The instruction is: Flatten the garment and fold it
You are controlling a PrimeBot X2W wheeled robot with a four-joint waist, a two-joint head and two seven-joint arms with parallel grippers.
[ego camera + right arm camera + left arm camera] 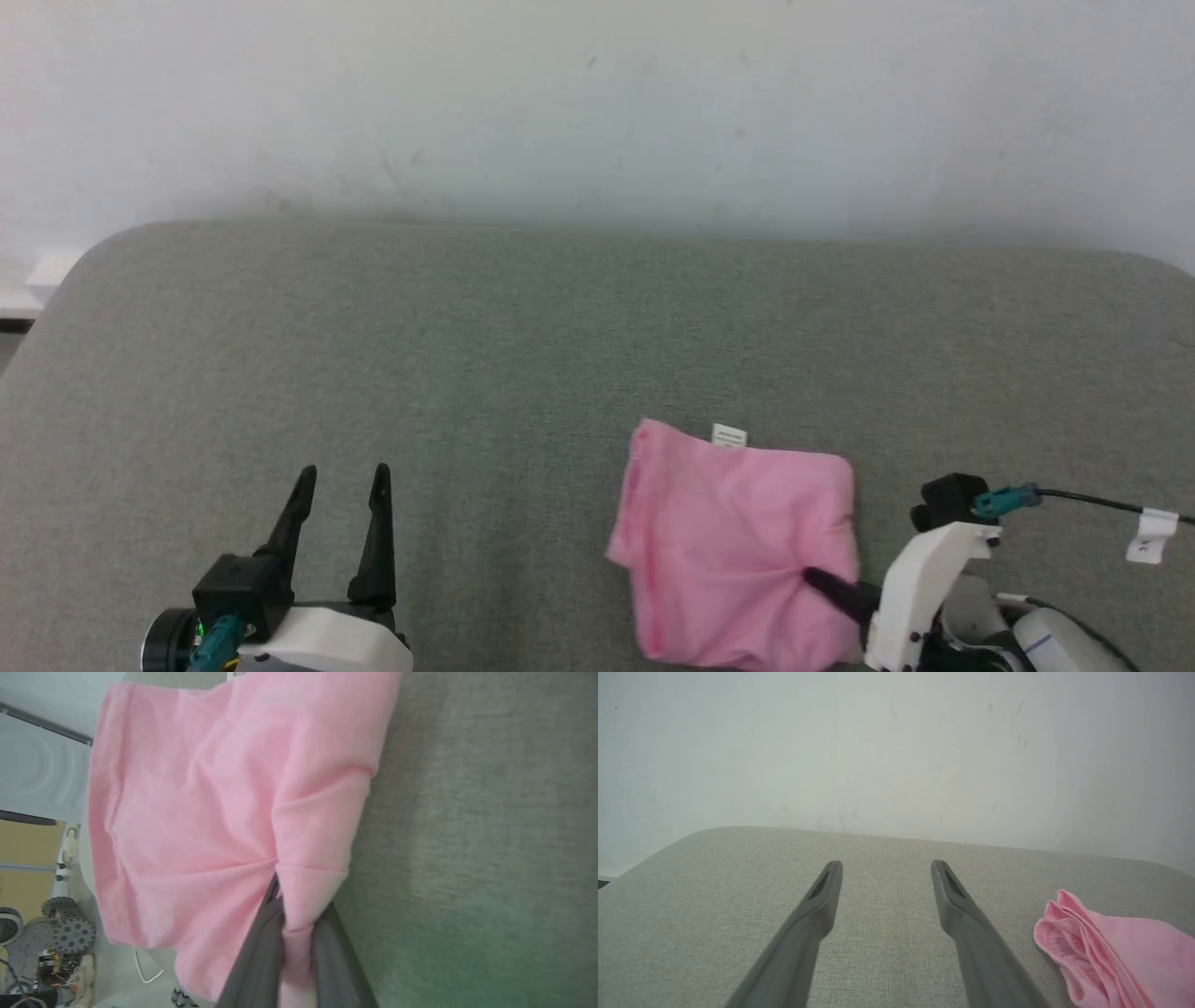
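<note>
folding seems underway: right fingers [826, 586] clenched on the edge of the shorts [733, 541], which lie ahead of them on the bench [467, 355]; left fingers [376, 532] released, empty. next probably needs a gentle drag to the right, then release.

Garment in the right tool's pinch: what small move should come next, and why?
Probably draw the pinched edge slightly toward the robot's right. The right tool is shut on a fold of the garment, creases fan out from that pinch, and the left tool hangs open, apart from the cloth.

A grey-green cloth surface [467, 355] meets a scuffed white wall [597, 112].
</note>
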